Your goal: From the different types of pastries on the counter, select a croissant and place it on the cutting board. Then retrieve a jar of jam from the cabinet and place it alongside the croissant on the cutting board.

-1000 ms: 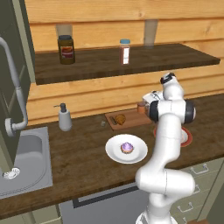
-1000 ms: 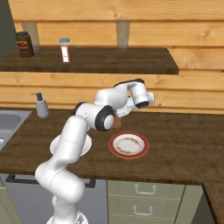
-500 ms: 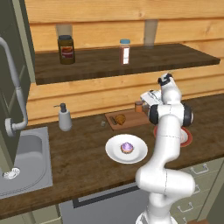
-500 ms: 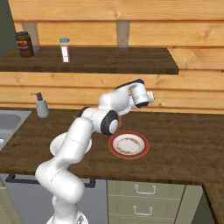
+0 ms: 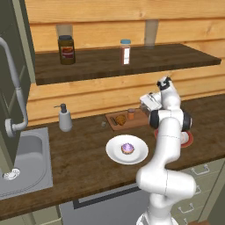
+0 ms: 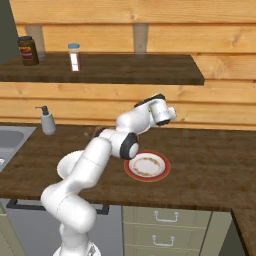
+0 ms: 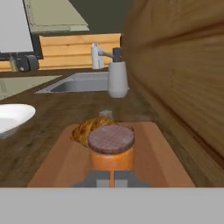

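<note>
The wooden cutting board (image 5: 122, 126) lies by the back wall. On it rest a brown croissant (image 5: 119, 119) and, just to its right, a small orange jam jar (image 5: 131, 114) with a dark lid, standing upright. My gripper (image 5: 143, 103) hovers right of the jar, pointing at it and a short way off. In the hand view the jar (image 7: 111, 151) stands straight ahead on the board (image 7: 164, 155), with the croissant (image 7: 89, 128) behind it. The two fingertips stand apart in front of the jar's base, so the gripper (image 7: 112, 178) is open and empty.
A white plate with a cupcake (image 5: 127, 149) sits in front of the board. A red-rimmed plate (image 6: 147, 166) lies under my arm. The soap dispenser (image 5: 65, 118) and sink (image 5: 22, 162) are to the left. The shelf above carries a dark jar (image 5: 66, 49) and a bottle (image 5: 125, 52).
The hand has shifted only slightly near the board, and the elbow has swung a little. The croissant has stayed in place, but the jar has moved left.
</note>
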Robot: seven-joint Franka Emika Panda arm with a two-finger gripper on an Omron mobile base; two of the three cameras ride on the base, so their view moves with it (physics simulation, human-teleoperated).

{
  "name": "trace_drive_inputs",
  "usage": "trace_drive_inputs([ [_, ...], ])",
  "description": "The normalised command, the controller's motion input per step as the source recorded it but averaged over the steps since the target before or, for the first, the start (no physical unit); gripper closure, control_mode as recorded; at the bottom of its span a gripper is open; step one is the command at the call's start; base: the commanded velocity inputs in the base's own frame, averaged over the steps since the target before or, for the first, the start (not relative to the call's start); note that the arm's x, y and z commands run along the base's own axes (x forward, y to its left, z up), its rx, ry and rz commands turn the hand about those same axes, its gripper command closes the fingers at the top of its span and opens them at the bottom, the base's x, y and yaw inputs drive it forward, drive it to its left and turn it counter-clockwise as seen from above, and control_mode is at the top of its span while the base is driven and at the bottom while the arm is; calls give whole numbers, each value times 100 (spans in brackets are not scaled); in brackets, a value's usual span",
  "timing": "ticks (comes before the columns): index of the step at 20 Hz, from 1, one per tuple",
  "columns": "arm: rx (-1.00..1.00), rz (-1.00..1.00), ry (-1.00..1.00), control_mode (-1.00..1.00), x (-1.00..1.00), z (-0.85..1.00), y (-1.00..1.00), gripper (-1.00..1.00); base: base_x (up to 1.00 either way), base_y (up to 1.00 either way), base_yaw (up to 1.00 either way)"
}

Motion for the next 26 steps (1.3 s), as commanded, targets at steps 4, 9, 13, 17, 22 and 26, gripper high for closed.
trace_drive_inputs([
  [4,0,0,-2,-100,21,-28,-1,100,0,0,0],
  [9,0,0,-1,-100,21,-13,0,100,0,0,0],
  [13,0,0,0,-100,16,-4,0,-100,0,0,0],
  [17,4,0,-1,-100,-5,5,-43,-100,0,0,0],
  [22,4,-1,1,-100,-58,3,-46,-100,0,0,0],
  [26,5,-16,7,-100,-76,3,-3,-100,0,0,0],
])
